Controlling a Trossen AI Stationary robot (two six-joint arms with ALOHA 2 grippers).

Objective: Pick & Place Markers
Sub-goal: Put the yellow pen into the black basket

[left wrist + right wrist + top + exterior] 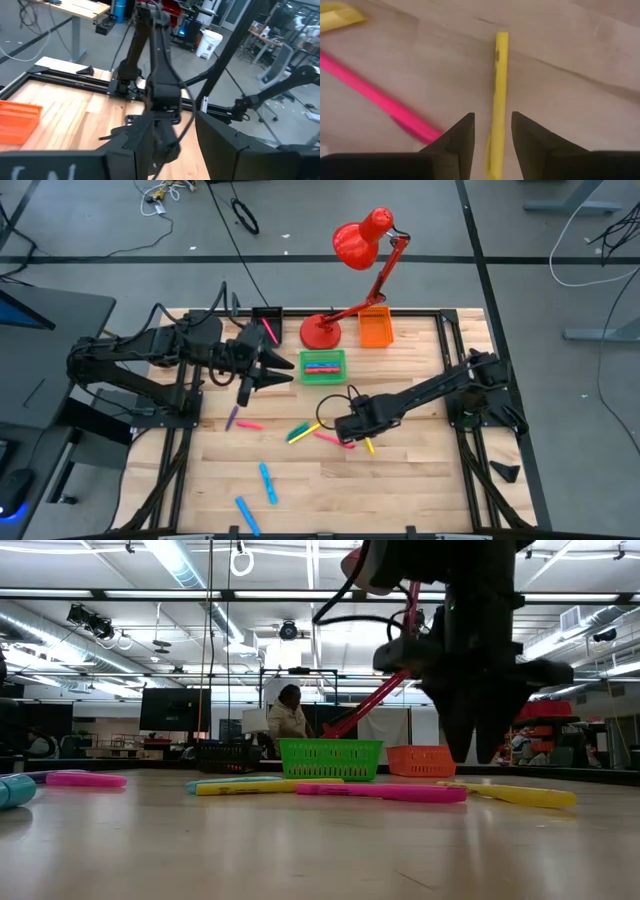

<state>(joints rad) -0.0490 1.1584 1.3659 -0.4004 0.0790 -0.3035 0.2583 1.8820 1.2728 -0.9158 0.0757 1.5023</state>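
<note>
Markers lie scattered on the wooden table: a purple one (232, 417), pink ones (250, 424) (328, 437), two yellow ones (300, 432) and two blue ones (267, 480) (247, 515). A few more lie in the green bin (322, 366), and a pink one stands in the black bin (266, 330). My right gripper (352, 428) (492, 135) is open and points down. Its fingers stand on either side of a yellow marker (498, 90) (369, 445) that lies flat; the low view shows the fingertips (487, 755) still above the table. My left gripper (268, 370) is open and empty, hovering left of the green bin.
A red desk lamp (360, 240) stands by its base (320, 332) at the far edge, between the black bin and the orange bin (375, 328). A long pink marker (375, 97) lies close beside the right gripper. A person (287, 718) is in the room beyond the table.
</note>
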